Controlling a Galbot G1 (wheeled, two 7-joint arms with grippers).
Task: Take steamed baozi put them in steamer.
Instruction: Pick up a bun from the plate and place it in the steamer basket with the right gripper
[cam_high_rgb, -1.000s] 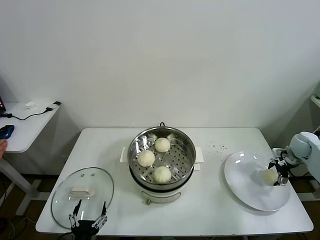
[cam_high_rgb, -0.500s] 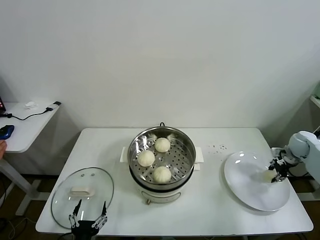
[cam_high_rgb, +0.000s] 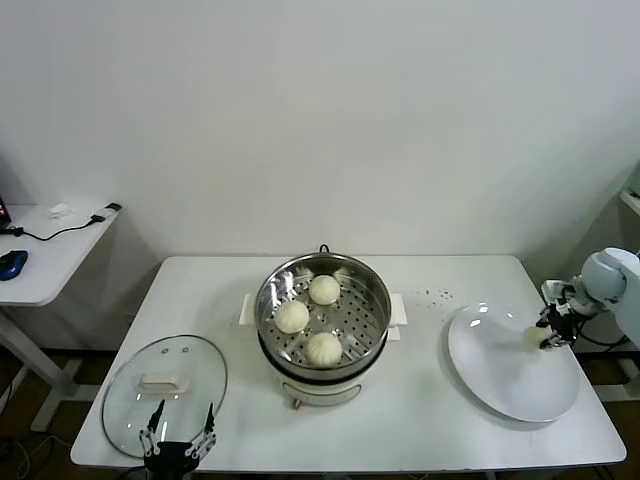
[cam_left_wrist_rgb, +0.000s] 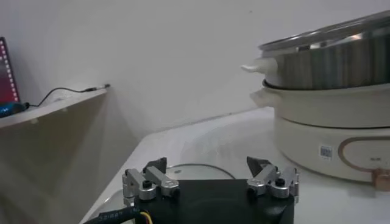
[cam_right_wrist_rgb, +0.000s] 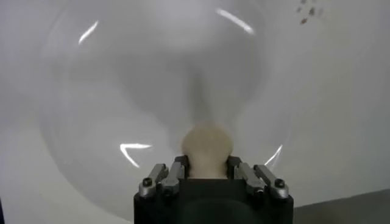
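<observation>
The steel steamer (cam_high_rgb: 370, 282) stands mid-table with three baozi (cam_high_rgb: 323, 289) on its perforated floor. My right gripper (cam_high_rgb: 545, 335) is shut on the fourth baozi (cam_high_rgb: 533, 338) and holds it a little above the right part of the white plate (cam_high_rgb: 500, 372). In the right wrist view the bun (cam_right_wrist_rgb: 207, 146) sits between the fingers, with the plate (cam_right_wrist_rgb: 122, 91) below. My left gripper (cam_high_rgb: 178, 440) is open and empty at the table's front left, over the glass lid. The steamer also shows in the left wrist view (cam_left_wrist_rgb: 332, 73).
A round glass lid (cam_high_rgb: 135, 385) with a white handle lies at the front left of the white table (cam_high_rgb: 430, 420). A side table (cam_high_rgb: 45, 255) with a cable stands at far left. Small dark specks (cam_high_rgb: 435, 294) lie behind the plate.
My right gripper has lifted the baozi off the plate and drawn it up and slightly back. The left arm has not moved.
</observation>
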